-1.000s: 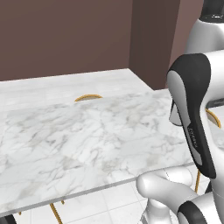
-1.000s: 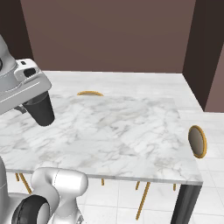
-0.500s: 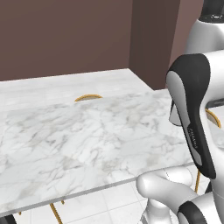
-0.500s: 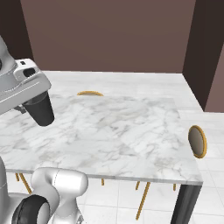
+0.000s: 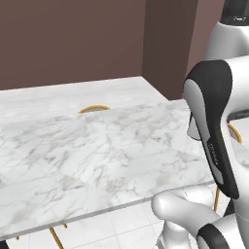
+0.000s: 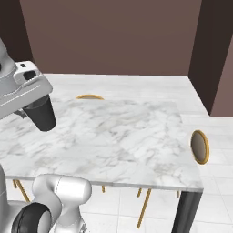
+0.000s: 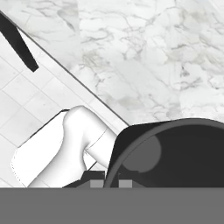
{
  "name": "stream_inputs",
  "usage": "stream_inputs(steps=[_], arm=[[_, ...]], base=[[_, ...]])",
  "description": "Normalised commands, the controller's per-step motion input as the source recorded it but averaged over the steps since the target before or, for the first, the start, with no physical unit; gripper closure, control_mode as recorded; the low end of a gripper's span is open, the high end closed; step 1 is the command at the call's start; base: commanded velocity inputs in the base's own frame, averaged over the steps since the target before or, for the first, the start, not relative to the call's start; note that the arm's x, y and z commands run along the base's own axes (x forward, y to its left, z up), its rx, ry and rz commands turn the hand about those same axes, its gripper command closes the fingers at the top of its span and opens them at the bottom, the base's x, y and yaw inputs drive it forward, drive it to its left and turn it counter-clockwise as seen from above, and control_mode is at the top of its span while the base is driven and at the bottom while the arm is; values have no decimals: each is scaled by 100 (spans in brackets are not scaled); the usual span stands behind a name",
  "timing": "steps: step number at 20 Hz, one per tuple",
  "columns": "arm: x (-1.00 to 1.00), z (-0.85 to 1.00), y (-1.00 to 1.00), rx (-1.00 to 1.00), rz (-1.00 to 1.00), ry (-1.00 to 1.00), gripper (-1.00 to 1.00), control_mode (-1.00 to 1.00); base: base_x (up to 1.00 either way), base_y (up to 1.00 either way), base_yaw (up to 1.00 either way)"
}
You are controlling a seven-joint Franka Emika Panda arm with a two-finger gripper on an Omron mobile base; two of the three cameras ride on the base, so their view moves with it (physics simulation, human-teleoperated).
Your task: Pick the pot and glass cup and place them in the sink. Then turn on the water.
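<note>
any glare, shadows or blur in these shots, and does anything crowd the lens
Left base view: even flat light on the marble table, no glare, the arm looms large at right. Right base view: sharp, the glass cup hangs dark at the gripper over the table. Hand view: the cup's rim crowds the lower frame; marble stays crisp.

marble table (image 6: 118,136), gold-rimmed stools (image 6: 199,146)

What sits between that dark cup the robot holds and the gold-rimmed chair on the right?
Only bare marble tabletop lies between glass cup and chair, per the right base view.
</note>
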Motion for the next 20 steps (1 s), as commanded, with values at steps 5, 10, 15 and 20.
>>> stream_inputs(steps=[5, 10, 15, 20], arm=[[0, 0, 0, 0, 0, 0, 100, 100], [0, 0, 0, 0, 0, 0, 100, 100], [0, 0, 0, 0, 0, 0, 100, 100], [0, 0, 0, 0, 0, 0, 100, 100]], base=[[-17, -75, -3], [-10, -99, -13], [-18, -100, -7], [-19, -100, -5]])
